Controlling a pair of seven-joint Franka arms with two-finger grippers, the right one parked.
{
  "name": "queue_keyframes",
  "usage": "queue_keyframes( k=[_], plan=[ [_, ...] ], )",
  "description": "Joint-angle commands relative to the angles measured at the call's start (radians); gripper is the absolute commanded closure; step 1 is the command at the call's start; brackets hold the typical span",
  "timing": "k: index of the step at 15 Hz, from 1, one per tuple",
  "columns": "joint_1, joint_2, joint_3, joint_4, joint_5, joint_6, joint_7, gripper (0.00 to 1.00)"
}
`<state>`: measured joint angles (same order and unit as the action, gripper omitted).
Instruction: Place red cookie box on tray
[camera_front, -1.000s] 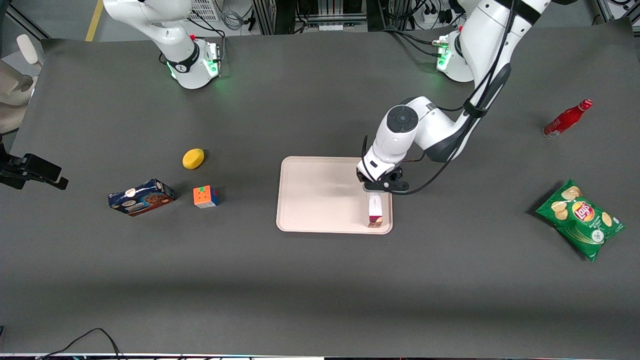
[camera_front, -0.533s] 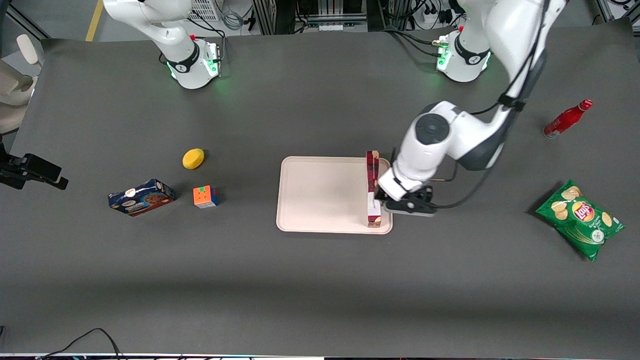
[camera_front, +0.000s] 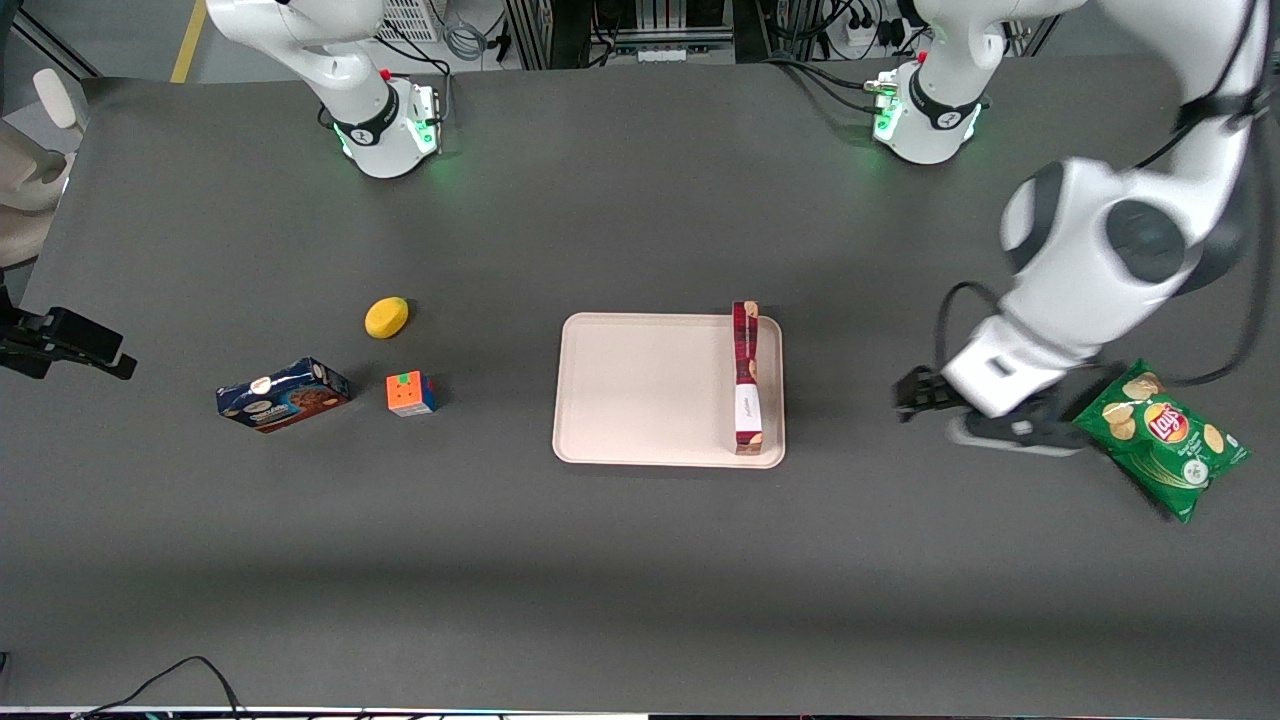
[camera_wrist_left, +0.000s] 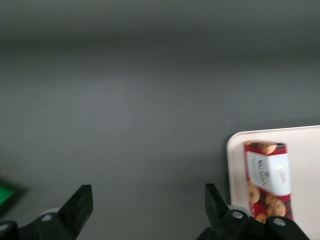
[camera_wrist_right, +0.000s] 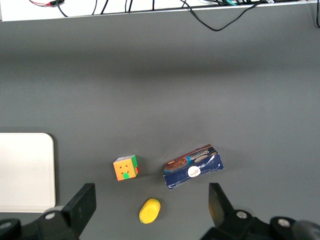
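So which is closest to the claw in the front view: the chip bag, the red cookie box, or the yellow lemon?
From the open claw:
1. Green chip bag, right beside the arm.
2. Red tartan cookie box, on the pink-beige tray.
3. Yellow lemon, toward the parked arm's end.

You have two cookie boxes, the red cookie box (camera_front: 745, 378) and a blue one (camera_front: 282, 393), plus one tray (camera_front: 650, 390), lemon (camera_front: 386, 317), cube (camera_front: 411, 393), chip bag (camera_front: 1160, 436) and red bottle, and two grippers.

tabletop (camera_front: 640, 560): matt dark grey cloth-like cover
tray (camera_front: 640, 390): smooth pale plastic, soft sheen
red cookie box (camera_front: 745, 375): printed cardboard, slightly glossy
gripper (camera_front: 915, 392): matt black plastic fingers (camera_wrist_left: 80, 207), spread wide
chip bag (camera_front: 1165, 435): shiny green foil
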<state>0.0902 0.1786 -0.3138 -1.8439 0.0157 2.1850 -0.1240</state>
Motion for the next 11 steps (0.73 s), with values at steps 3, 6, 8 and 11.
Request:
queue_keyframes(
  k=[3, 6, 8, 11],
  plan=[
    [0.062, -0.25, 0.021, -0.024, -0.022, -0.273, 0.081, 0.0],
    [0.074, -0.286, 0.076, -0.024, -0.039, -0.295, 0.161, 0.0],
    [0.074, -0.3, 0.091, -0.024, -0.059, -0.327, 0.17, 0.0],
    [0.074, -0.301, 0.093, -0.024, -0.059, -0.33, 0.172, 0.0]
  ],
)
